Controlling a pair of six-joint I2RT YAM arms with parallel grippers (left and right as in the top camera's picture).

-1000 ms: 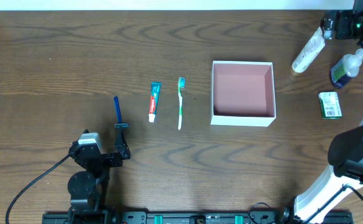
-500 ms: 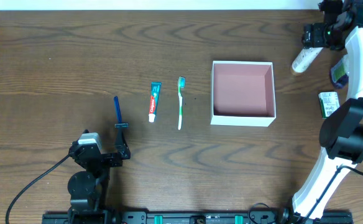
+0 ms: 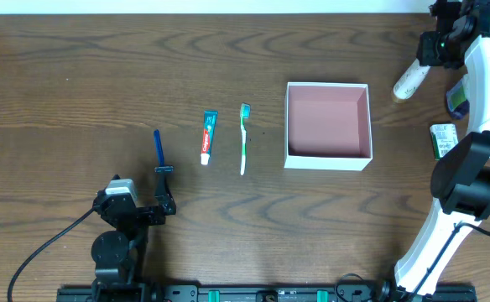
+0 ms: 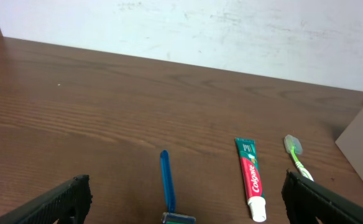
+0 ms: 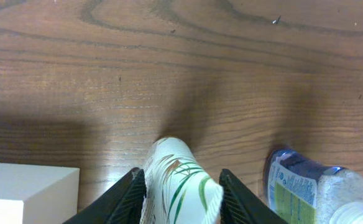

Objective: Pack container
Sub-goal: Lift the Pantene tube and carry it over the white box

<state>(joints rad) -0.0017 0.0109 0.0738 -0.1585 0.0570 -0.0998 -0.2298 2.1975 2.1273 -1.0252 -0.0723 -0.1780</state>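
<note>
Right gripper [image 5: 183,182] is at the far right corner, jaws pressed against both sides of the white tube [image 3: 407,82], which reads as a grip from the wrist view. Left gripper [image 4: 184,186] is wide open and holding nothing, up by the blue razor [image 3: 157,145]. Container [image 3: 329,162] sits empty mid-table, to the left of the right gripper and nearer the robot, well apart from it; the tube's long axis runs diagonally with its free end pointing roughly that way, so the right arm is clearly the closer one for the drop
</note>
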